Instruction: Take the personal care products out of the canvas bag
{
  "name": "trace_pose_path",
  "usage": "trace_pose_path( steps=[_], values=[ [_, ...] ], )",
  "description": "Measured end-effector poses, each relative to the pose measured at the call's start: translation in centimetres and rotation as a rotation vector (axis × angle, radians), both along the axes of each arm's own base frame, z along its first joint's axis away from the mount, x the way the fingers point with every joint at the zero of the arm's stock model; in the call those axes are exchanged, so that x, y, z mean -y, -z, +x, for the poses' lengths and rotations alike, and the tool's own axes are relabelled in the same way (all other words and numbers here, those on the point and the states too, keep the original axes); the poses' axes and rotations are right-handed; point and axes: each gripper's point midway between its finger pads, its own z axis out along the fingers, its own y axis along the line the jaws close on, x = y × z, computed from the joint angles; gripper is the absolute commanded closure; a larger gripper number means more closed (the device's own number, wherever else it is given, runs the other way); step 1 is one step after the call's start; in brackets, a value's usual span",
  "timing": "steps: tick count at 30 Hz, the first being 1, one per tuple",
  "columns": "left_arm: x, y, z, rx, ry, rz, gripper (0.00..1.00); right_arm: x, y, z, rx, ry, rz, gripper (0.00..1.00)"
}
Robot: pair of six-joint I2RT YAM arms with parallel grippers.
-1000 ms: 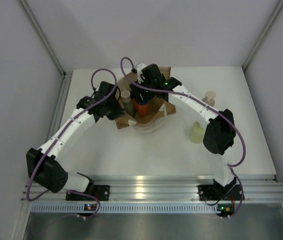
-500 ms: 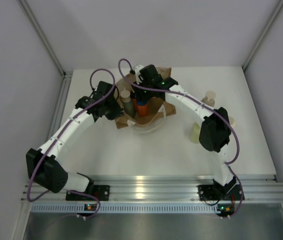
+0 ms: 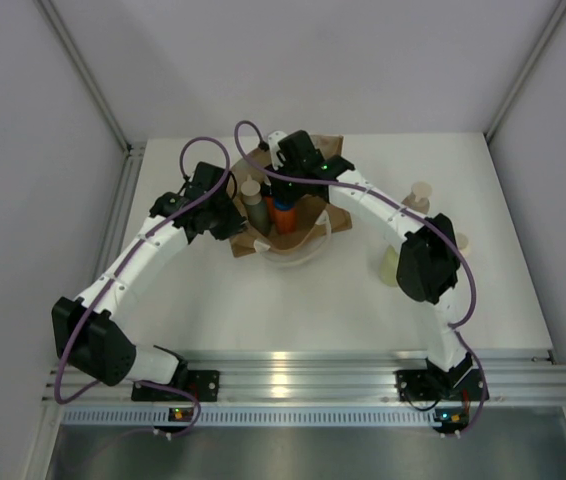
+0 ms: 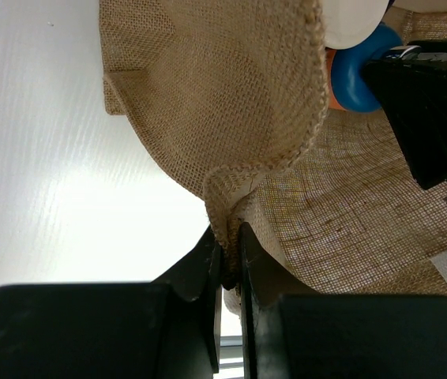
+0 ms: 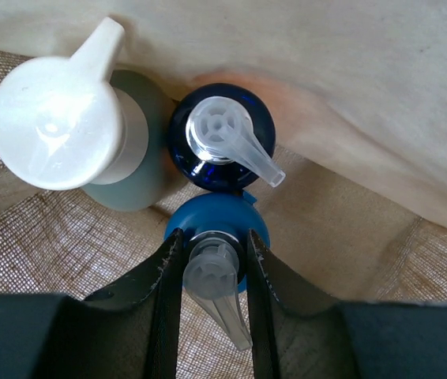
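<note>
Overhead, the tan-brown woven canvas bag (image 3: pixel 308 222) lies on the white counter (image 3: pixel 263 300), with the left pincer (image 3: pixel 233 218) at its left rim and the right pincer (image 3: pixel 283 200) reaching inside. From the left wrist, the left pincer is clamped tight on a fold of the bag's rim. From the right wrist, the right pincer grips the clear pump neck of an orange blue-capped plastic bottle (image 5: pixel 208 217) inside the bag. A second ago its jaws stood wider.

Canvas bag (image 4: pixel 208 95): coarse woven cloth, rough, matt, stitched edge. Blue cap (image 5: pixel 208 212): smooth glossy plastic. Nozzle (image 5: pixel 212 272) was translucent plastic. White pump head (image 5: pixel 50 130): smooth satin plastic. Table (image 3: pixel 263 300) looked smooth, faintly shiny. Rail (image 3: pixel 303 380): brushed metal.
</note>
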Motion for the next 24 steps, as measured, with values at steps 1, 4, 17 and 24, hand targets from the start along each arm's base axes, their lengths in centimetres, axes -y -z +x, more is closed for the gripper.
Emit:
trace_pose_path(
  steps=[1,4,17,24],
  values=[
    [0.0,0.0,0.0,0.000,0.001,0.000,1.00,0.0,0.0,0.0,0.000,0.001,-0.001,1.00],
    [0.0,0.0,0.0,0.000,0.004,0.000,1.00,0.1,-0.1,0.0,0.003,0.005,-0.002,1.00],
    [0.0,0.0,0.0,-0.001,0.012,0.001,1.00,2.8,-9.2,-2.9,0.100,0.014,0.075,1.00],
    [0.0,0.0,0.0,-0.001,0.018,0.004,1.00,5.0,-19.0,-6.6,0.242,-0.031,0.217,1.00]
  ],
)
